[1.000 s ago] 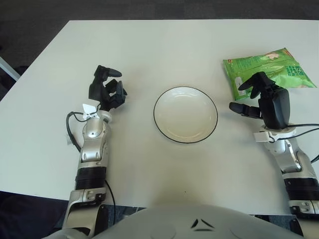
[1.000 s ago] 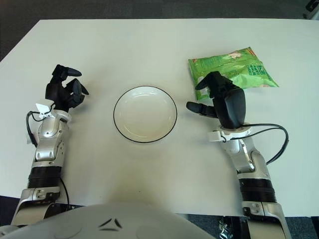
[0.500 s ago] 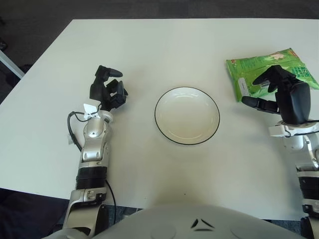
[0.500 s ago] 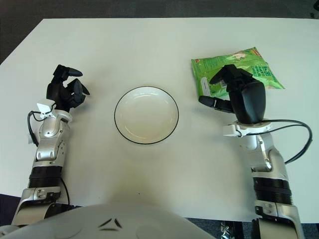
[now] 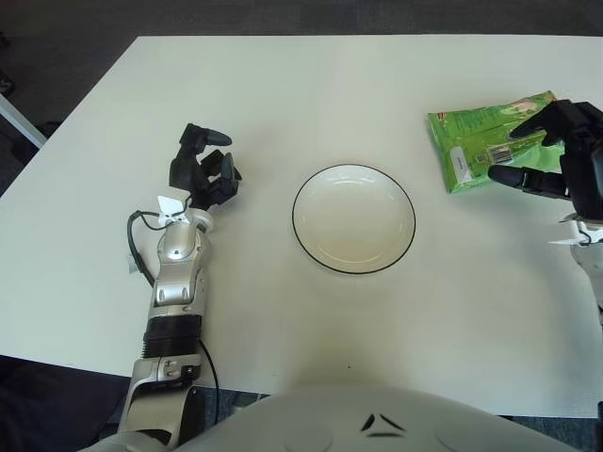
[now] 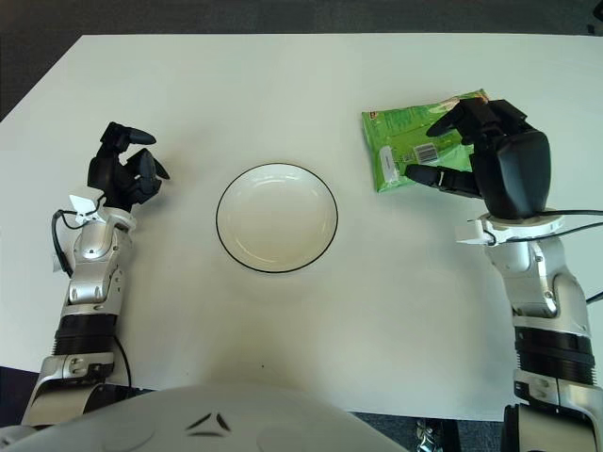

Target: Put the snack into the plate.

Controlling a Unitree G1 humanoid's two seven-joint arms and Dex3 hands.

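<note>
Right hand, fingers spread above the snack bag, should open wider; left hand curled, empty, left of plate.

Black three-finger left hand and right hand, glossy black shell on the right one's back. Silver metallic forearms, ribbed black bands near the elbows. White tag clips at both wrists. Thin black cables loop off each wrist. Grey rounded torso at bottom edge, small dark triangular logo.
</note>
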